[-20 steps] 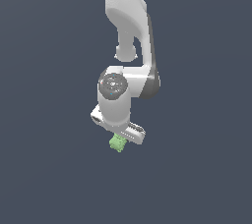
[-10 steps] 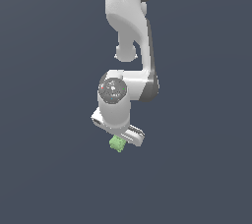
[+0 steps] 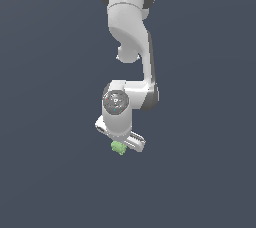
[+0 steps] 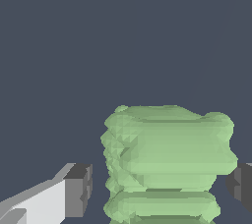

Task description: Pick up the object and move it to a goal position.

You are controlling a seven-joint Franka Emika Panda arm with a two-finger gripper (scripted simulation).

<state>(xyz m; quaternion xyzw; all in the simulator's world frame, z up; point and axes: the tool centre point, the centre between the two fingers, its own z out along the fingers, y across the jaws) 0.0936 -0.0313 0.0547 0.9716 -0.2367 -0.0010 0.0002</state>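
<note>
My tool (image 3: 121, 144) hangs below the wrist, pointing down, with the object (image 3: 118, 147) lodged at its tip, at about six o'clock from the round wrist joint (image 3: 115, 101) in the exterior view. No worktop is distinguishable in either view, only flat dark grey, so I cannot tell whether the lump is lifted clear or resting on something.

In the wrist view the object (image 4: 167, 161) fills the space between my two fingers: one dark pad (image 4: 78, 190) stands a little apart from its near flank, with a sliver of background showing, while the other pad (image 4: 239, 182) sits right at its far edge, perhaps touching. From that I cannot say whether the tool is clamped on the lump or merely straddling it.

I judge the fingers are set across the narrower span of the ridged body so the pads face its bumpy flanks. No goal marker is visible.

No brand, label or writing shows on the arm or the lump.
</note>
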